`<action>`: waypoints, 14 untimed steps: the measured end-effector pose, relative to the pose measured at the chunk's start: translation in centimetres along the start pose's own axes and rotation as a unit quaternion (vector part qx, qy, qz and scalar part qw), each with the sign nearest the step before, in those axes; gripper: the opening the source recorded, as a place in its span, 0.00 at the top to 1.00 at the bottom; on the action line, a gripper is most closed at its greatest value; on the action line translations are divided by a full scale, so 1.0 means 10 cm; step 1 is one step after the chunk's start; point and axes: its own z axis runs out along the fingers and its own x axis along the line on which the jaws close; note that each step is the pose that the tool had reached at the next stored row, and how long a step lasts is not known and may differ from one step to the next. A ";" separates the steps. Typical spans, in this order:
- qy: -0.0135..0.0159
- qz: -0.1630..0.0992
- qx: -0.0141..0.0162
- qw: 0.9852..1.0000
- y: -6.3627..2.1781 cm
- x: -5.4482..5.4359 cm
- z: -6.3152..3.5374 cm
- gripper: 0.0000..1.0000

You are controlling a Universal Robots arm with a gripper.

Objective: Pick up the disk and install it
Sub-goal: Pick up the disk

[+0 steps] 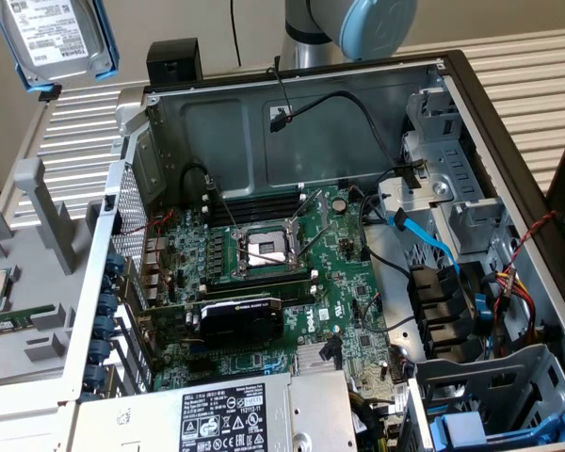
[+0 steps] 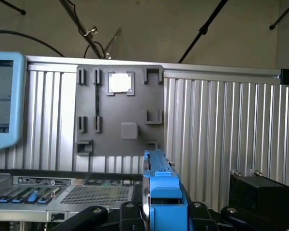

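The disk (image 1: 56, 38), a silver-grey drive with a white label in a blue carrier, hangs in the air at the exterior view's upper left, above and outside the open computer case (image 1: 122, 188). In the wrist view the disk (image 2: 161, 187) is edge-on, its blue carrier rising between my black fingers (image 2: 130, 210). My gripper (image 2: 163, 212) is shut on it, one finger on each side. At the exterior view's lower right, the case's drive bay (image 1: 508, 395) has blue rails.
A motherboard (image 1: 264, 254) with an open processor socket and a black graphics card (image 1: 240, 315) lie inside the case. A grey fixture (image 2: 119, 110) on the ribbed table holds the small square processor chip (image 2: 119, 83). A black box (image 2: 260, 192) stands near the case corner.
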 end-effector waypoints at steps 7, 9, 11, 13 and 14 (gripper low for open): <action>0.002 0.000 0.000 1.000 -0.115 0.08 -0.060 0.63; 0.002 0.000 0.000 1.000 -0.124 0.12 -0.061 0.63; 0.002 0.000 0.000 1.000 -0.140 0.17 -0.063 0.63; 0.002 0.000 0.000 1.000 -0.160 0.22 -0.065 0.63; 0.002 0.000 0.000 1.000 -0.171 0.25 -0.066 0.63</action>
